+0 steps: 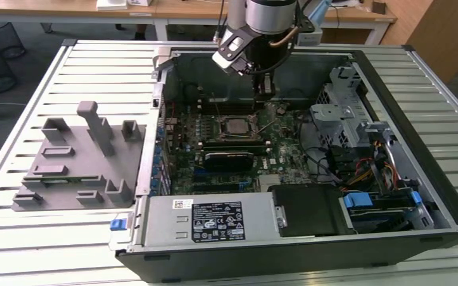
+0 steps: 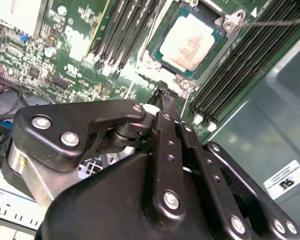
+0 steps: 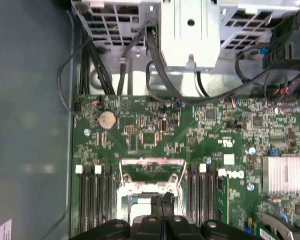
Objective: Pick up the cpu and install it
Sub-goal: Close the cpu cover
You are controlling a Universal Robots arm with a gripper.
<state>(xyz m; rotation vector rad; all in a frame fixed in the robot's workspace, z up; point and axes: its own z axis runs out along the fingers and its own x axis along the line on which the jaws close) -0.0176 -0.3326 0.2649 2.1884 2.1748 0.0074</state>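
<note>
Claw (image 2: 162,96): fingers pressed together, nothing between them, tips low over the board just short of the socket (image 2: 229,22). Cpu (image 2: 189,42) lies in the socket, pale top up, and looks flat and square to the rim. Load plate (image 3: 151,172) appears raised. Lever (image 2: 275,22) looks unlatched, its wire slanting out past a socket corner. Memory slots (image 2: 230,70) flank the socket. Case wall (image 2: 262,130) beyond.

Risks, as judged:
- Cpu seems unclamped, so a brush from the tips could skew it and bend the contacts beneath.
- A low sweep could snag the plate or the lever wire.
- Narrow tips pressing off-centre could tilt the chip.
</note>
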